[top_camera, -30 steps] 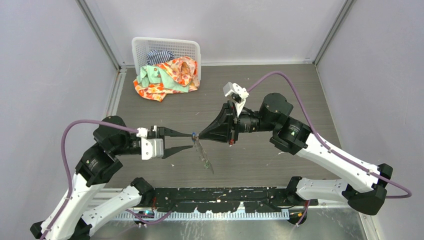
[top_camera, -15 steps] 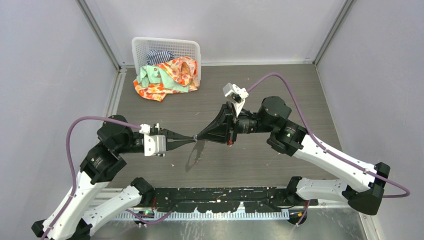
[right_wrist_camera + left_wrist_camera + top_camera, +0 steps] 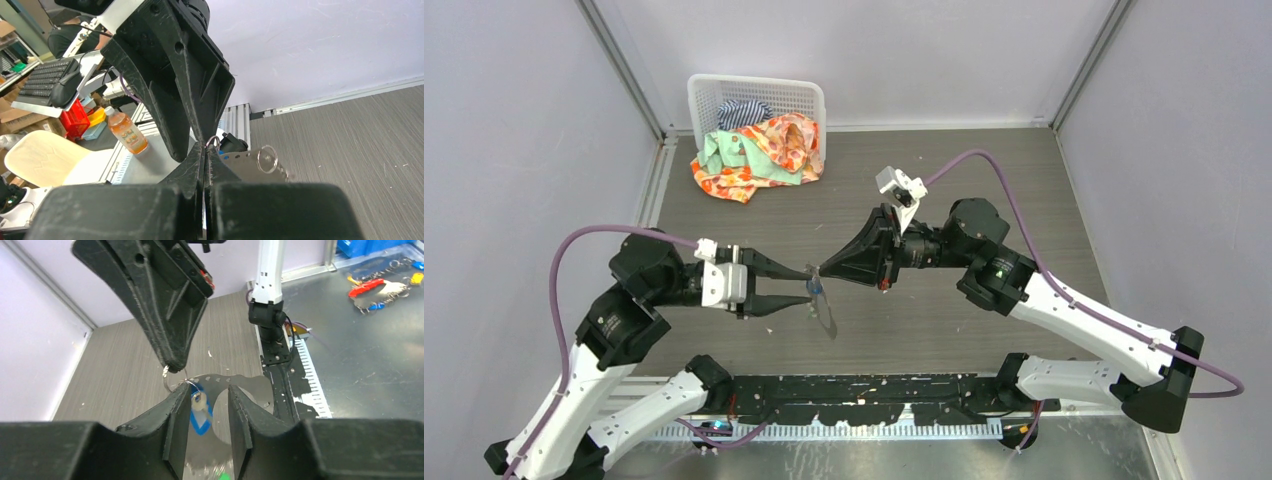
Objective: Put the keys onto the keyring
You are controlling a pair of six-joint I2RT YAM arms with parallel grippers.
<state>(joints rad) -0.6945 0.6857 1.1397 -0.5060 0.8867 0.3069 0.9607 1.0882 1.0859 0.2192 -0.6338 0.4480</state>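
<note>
Blue plastic catches the eye first: one tiny blue-headed key hangs in the gap between the two black fingers of the left gripper. Those fingers stand spread apart, and I cannot tell whether either one touches the key. A second tiny key with a green plastic head shows only as a sliver at the bottom edge of the left wrist view, below the blue one. That makes two keys up in the air.

There is one silvery-grey keyring with a jagged, beaded edge, and it dangles above the grey wood-grain table, midway between the two arms. It hangs from the tip of the right gripper, whose two fingers are pressed tight together on a thin wire loop at the top of the ring. The blue key sits right against the ring, but I cannot make out whether it is threaded on.

The two grippers meet almost nose to nose, the left one just below and beside the right one's tip.

Well apart, in the far left corner, stands one white plastic lattice basket with a heap of orange-flowered, mint and striped cloths spilling out of it.
</note>
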